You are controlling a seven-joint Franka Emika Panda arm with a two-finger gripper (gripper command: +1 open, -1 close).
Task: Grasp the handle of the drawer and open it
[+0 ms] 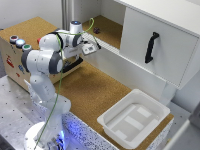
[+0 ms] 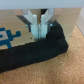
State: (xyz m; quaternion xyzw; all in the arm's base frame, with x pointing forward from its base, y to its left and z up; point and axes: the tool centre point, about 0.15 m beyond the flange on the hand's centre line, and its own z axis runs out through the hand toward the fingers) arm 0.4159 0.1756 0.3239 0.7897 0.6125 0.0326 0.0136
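Cork floor lies bare beside the drawer [image 2: 15, 35]; hand [image 2: 42, 34] is shut just behind the handle [image 2: 35, 52].

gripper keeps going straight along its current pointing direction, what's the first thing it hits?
Likely the cork surface: in the wrist view the gripper points down past the black bar, fingertips just behind it. The drawer front lies just behind. Depth is unclear; contact can't be confirmed.

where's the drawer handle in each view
Exterior view: the handle is mostly in view, a black bar beside the arm, low on the wooden box.
Wrist view: the handle fills the lower middle, gripper closed just behind it.
Shared landmark: the cork surface.
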